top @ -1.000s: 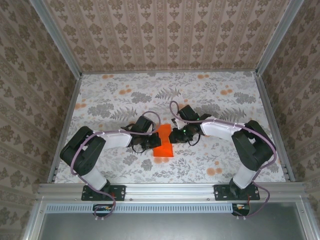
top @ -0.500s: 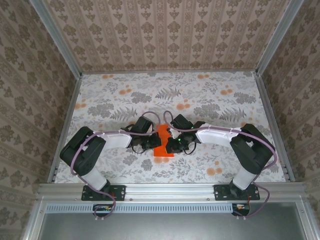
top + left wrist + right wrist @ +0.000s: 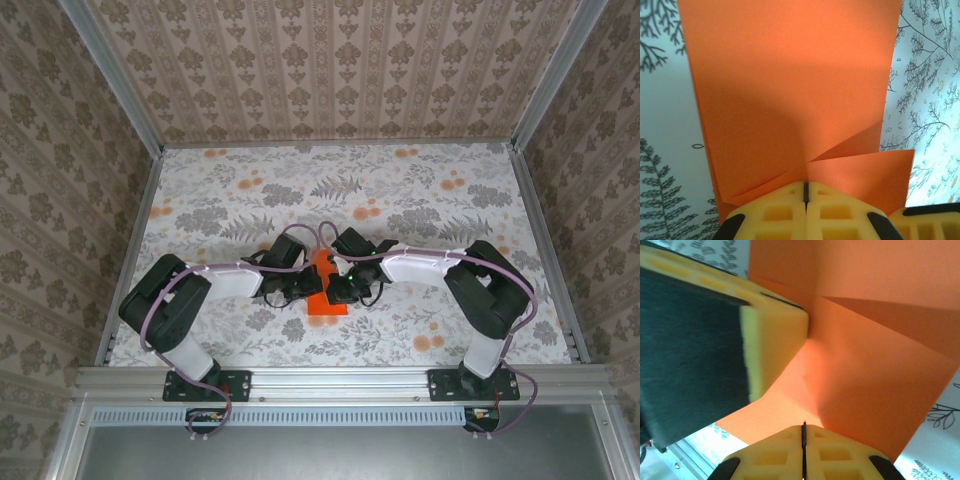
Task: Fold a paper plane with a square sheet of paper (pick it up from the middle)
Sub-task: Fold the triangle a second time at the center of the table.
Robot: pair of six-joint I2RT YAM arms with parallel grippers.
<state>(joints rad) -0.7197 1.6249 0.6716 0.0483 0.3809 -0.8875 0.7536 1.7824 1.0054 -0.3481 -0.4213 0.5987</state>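
Observation:
The square sheet of paper, bright orange, lies folded into a narrow creased shape at the middle of the table. My left gripper meets it from the left and my right gripper from the right, and together they cover its upper part. In the left wrist view the paper spreads ahead of the left gripper, whose jaws are shut with the tips resting on folded flaps. In the right wrist view the right gripper is shut, tips on the paper. The left gripper's yellow finger presses close beside it.
A flower-printed cloth covers the table, with patterned walls on three sides. A metal rail runs along the near edge, where both arm bases are bolted. There is open cloth behind and to both sides of the paper.
My right gripper has moved left onto the paper, close against the left gripper. More of the orange paper is now covered. The left arm has barely moved.

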